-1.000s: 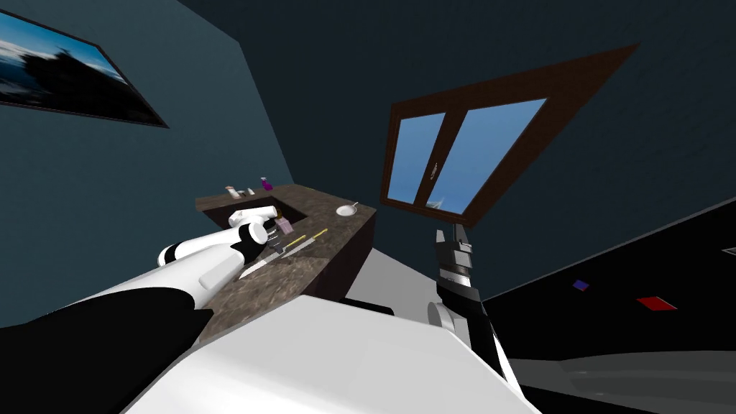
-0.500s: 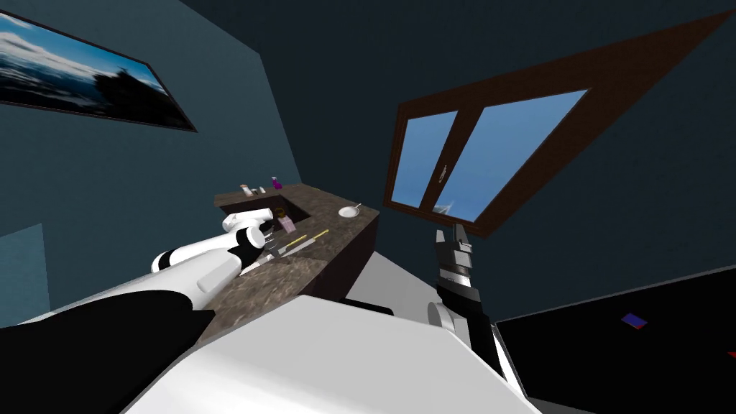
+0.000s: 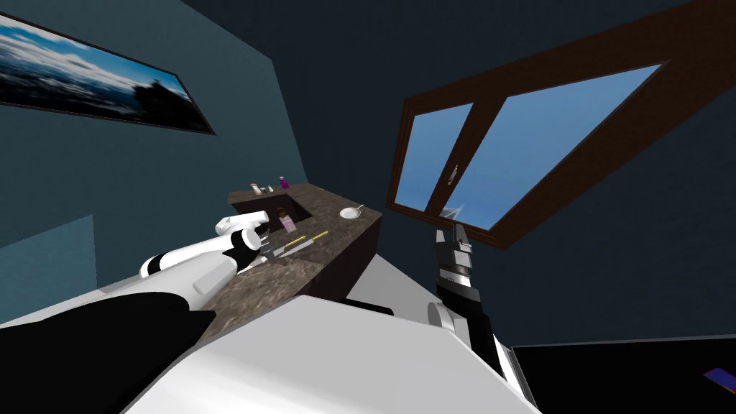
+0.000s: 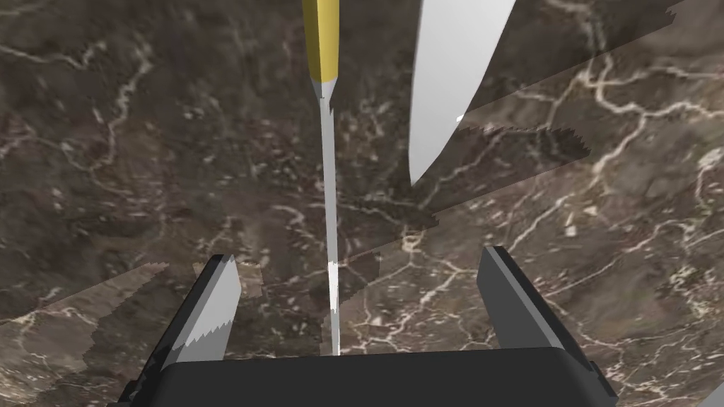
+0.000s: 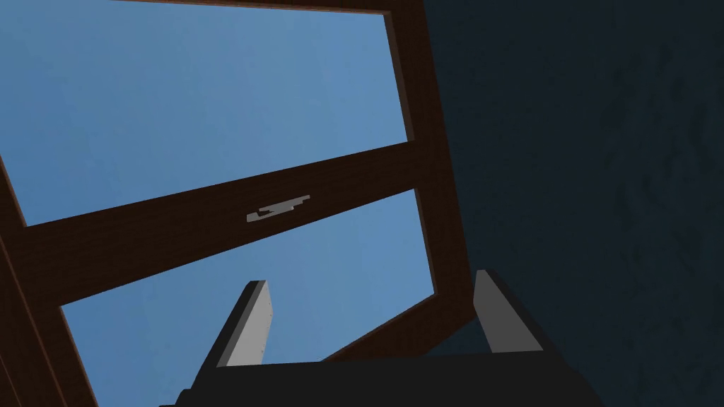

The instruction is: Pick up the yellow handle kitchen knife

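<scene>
Fingers [image 4: 215,311] of the left claw [image 4: 358,258] stand released, spread wide over the brown marbled table [image 4: 127,162]. The yellow handle kitchen knife [image 4: 322,49] lies on that table, its thin blade running between the two fingers and touching neither, its handle pointing away from the claw. Just beside it lies a second knife [image 4: 445,85] with a broader pale blade. Farther along the table sits a small white pan [image 3: 350,213]. The right claw [image 5: 371,279] is raised beside the table's end, its fingers likewise apart.
</scene>
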Motion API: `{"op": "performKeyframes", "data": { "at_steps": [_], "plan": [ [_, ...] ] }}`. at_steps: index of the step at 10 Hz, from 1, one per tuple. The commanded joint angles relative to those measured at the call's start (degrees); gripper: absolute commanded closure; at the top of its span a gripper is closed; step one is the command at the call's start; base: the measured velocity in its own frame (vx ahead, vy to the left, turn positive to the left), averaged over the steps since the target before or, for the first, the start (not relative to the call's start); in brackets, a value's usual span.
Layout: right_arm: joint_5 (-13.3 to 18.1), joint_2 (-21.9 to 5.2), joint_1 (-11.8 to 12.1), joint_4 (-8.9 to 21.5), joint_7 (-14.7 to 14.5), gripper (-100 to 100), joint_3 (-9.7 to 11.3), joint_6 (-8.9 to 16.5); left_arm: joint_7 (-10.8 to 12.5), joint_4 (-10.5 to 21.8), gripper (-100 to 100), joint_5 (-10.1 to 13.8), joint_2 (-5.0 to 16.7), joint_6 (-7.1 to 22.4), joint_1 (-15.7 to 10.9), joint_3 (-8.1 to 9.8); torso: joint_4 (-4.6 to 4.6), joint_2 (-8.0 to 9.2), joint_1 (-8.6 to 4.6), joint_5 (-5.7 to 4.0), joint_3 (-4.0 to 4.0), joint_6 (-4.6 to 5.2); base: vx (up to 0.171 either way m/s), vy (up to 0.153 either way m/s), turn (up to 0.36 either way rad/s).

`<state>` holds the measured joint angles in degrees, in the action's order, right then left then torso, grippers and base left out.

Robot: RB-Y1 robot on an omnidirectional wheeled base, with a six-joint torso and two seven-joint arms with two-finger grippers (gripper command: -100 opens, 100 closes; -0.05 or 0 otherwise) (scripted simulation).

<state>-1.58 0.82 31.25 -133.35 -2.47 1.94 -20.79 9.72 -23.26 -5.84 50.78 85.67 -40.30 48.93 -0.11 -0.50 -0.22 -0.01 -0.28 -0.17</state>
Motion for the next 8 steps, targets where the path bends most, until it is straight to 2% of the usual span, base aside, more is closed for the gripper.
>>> {"op": "performKeyframes", "data": {
  "at_steps": [1, 2, 3, 4, 8],
  "plan": [
    [0.0, 0.0, 0.0, 0.0, 0.0, 0, 0.0, 0.0, -2.4, 0.4, -100, 0.3, 0.4, -0.9, 0.9, 0.63, 0.0, 0.0, 0.0, 0.0, 0.0, 0.0, 0.103, -0.085, 0.181],
    [0.0, 0.0, 0.0, 0.0, 0.0, 0, 0.0, 0.0, -3.9, 0.2, -100, 0.5, 0.6, -1.2, 1.6, 1.09, -0.01, -0.04, -0.04, -0.01, -0.02, 0.0, 0.12, -0.092, 0.152],
    [0.0, 0.0, 0.0, 0.0, 0.0, 0, 0.0, 0.0, -2.8, 1.7, -100, 0.2, 1.1, -1.4, 0.6, 0.64, -0.02, -0.11, -0.07, -0.02, -0.06, 0.02, 0.052, -0.044, 0.037],
    [0.0, 0.0, 0.0, 0.0, 0.0, 0, 0.0, 0.0, -3.1, 2.0, 100, 0.2, 1.2, -1.8, 0.5, 0.65, 0.0, 0.05, 0.07, 0.0, 0.01, 0.06, 0.009, -0.008, -0.006],
    [0.0, 0.0, 0.0, 0.0, 0.0, 0, 0.0, 0.0, -3.1, 1.8, 100, 0.2, 1.4, -1.9, 0.4, 0.63, -0.03, 0.29, 0.31, 0.25, 0.12, 0.03, 0.002, 0.001, 0.0]
  ]
}}
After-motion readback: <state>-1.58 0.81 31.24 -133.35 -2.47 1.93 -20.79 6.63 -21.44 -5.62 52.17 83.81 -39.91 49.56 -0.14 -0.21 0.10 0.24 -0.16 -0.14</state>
